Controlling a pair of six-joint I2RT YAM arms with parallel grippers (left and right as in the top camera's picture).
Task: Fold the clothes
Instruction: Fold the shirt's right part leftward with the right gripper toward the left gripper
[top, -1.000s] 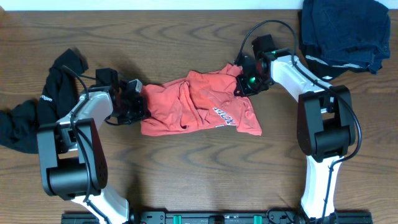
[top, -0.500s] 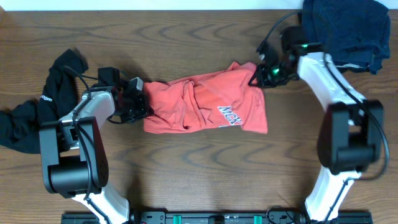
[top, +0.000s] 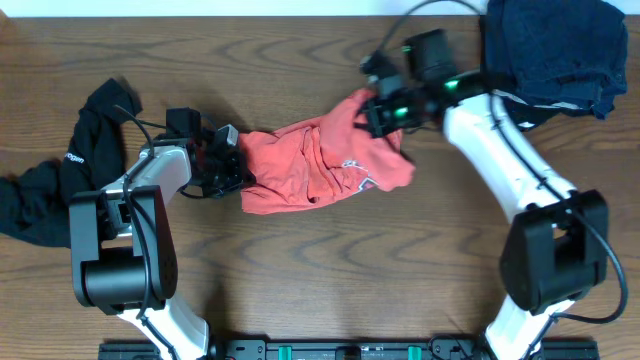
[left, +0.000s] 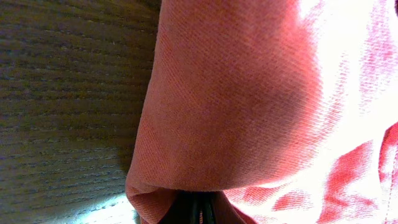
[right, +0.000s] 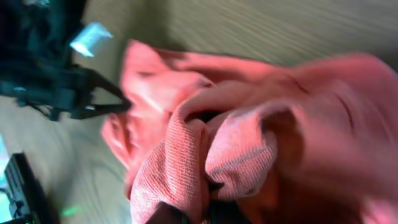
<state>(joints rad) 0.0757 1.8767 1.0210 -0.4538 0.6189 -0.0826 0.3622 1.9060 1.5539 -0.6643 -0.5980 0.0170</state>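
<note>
The coral-red T-shirt (top: 320, 165) lies bunched in the middle of the table, its navy-and-white lettering partly showing. My left gripper (top: 232, 170) is shut on the shirt's left edge, low at the table; in the left wrist view the cloth (left: 249, 106) fills most of the frame and drapes over the jaws. My right gripper (top: 385, 108) is shut on the shirt's upper right part and holds it lifted; the right wrist view shows bunched cloth (right: 205, 155) pinched in the jaws. The limp black garment (top: 70, 165) lies at the far left, beside the left arm.
A dark navy garment (top: 555, 50) is heaped at the back right corner. The wood table (top: 330, 270) is bare in front of the shirt.
My right gripper has swung out to the right and then back left with the shirt's right part, bunching the shirt narrower. The left gripper has shifted slightly right, holding the left edge.
</note>
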